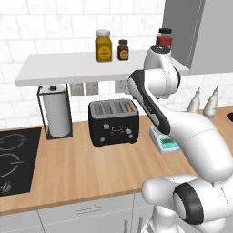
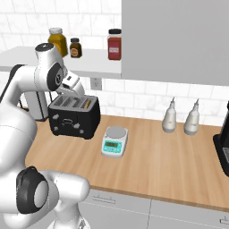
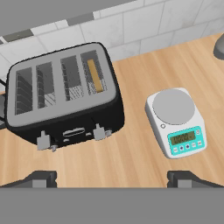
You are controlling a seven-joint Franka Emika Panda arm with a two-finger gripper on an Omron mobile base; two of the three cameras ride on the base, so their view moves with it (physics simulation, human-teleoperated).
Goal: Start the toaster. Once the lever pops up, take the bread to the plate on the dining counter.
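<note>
The black toaster (image 3: 65,98) stands on the wooden desk (image 3: 131,157) against the tiled wall, a slice of bread (image 3: 94,75) sunk in its rightmost slot. Above it hangs the gripper (image 3: 112,179), jaws wide apart and empty; a small kitchen scale (image 3: 176,121) sits just beside the toaster

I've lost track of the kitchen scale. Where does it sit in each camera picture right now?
Left base view: scale right of centre, partly behind the arm, right of the toaster.
Right base view: scale at centre, right of the toaster.
Hand view: scale right of centre, toaster at left.
Shared landmark: the toaster.
</note>
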